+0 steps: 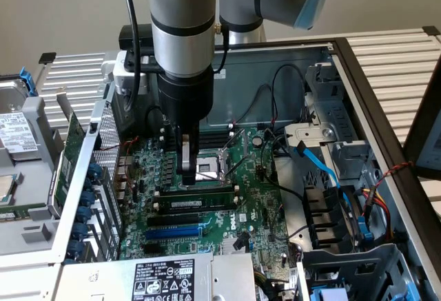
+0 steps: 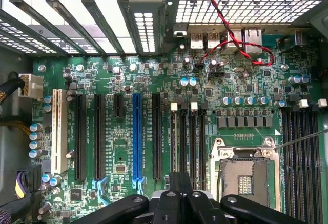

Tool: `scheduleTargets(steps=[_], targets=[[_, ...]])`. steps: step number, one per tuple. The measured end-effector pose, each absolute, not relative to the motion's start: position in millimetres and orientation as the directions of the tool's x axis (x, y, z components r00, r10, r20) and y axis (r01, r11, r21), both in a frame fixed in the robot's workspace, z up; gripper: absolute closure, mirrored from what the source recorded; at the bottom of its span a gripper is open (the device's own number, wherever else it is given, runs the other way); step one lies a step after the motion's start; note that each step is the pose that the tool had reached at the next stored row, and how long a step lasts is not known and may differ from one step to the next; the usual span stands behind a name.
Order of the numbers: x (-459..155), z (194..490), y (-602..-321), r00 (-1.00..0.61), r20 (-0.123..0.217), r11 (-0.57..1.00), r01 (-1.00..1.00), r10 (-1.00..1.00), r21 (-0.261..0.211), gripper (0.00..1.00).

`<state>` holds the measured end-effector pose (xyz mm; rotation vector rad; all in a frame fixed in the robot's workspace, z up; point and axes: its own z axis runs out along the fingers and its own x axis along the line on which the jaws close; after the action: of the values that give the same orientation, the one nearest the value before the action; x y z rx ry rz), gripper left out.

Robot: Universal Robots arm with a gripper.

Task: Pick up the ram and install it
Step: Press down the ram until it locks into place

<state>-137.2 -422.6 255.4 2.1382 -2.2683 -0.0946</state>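
Your arm [image 1: 180, 46] reaches straight down into the open case [image 1: 358, 94], over the motherboard [image 1: 258, 198]. The claw [image 1: 187, 174] sits low beside the CPU socket [image 1: 210, 170], its tips right at the memory slots; whether it's wide or narrow, you can't tell. The ram [image 1: 196, 203] lies seated in a slot, just below the claw tips.

Open PC case [image 1: 386, 118] holding a green motherboard [image 1: 258, 208], its empty CPU socket [image 2: 245, 175] uncovered. Blue slot [image 2: 137, 134] between black slots; white slot [image 2: 59, 130] apart. Red-black wire [image 2: 241, 47] near rear ports. Blue cable [image 1: 324, 170] by the drive bays. Labelled power supply [image 1: 165, 278]. Hard drive [image 1: 17, 132] outside the case.
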Motion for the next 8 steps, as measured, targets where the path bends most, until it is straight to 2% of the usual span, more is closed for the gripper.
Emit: scheduleTargets(steps=[8], targets=[[-137.2, 255.4, -422.6, -0.172, -0.026, 0.17, -0.984, -0.985, 0.06, 0.9]])
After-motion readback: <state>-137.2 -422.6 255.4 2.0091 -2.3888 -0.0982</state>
